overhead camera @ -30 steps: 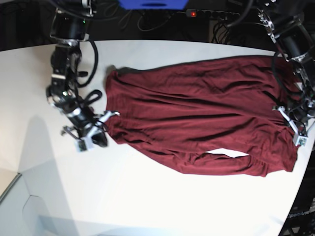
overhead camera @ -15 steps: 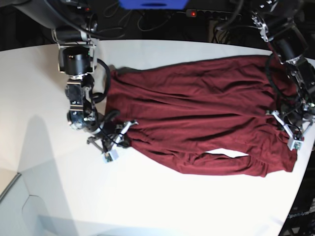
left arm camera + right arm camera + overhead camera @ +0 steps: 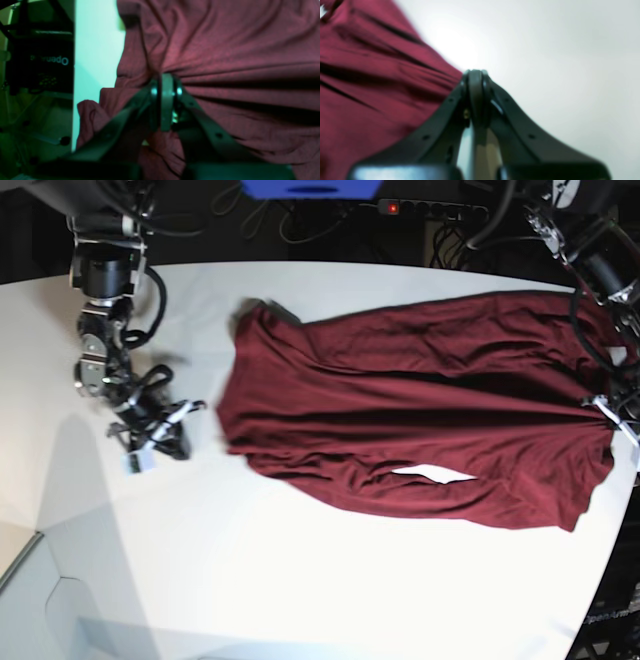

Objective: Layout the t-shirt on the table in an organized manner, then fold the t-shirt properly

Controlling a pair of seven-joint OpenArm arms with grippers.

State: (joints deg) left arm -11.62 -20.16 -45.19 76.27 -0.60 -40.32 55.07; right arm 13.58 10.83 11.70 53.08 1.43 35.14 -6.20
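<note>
Blue box (image 3: pixel 312 188) at the top edge; black power strip (image 3: pixel 432 208) just right of it, red light (image 3: pixel 391 207) lit, tangled cables (image 3: pixel 300 222) below.

In the left wrist view, pale mirrored lettering reading roughly "Openar", its far end too dark to make out, stands on a black panel (image 3: pixel 40 60) beyond the white tabletop's edge. The same faint, unreadable lettering shows at the base view's lower right corner.

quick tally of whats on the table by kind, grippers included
t-shirt, dark maroon: 1
grippers: 2 (left gripper, shut on the shirt; right gripper, shut, beside the shirt)
table, white: 1
Total: 4
</note>
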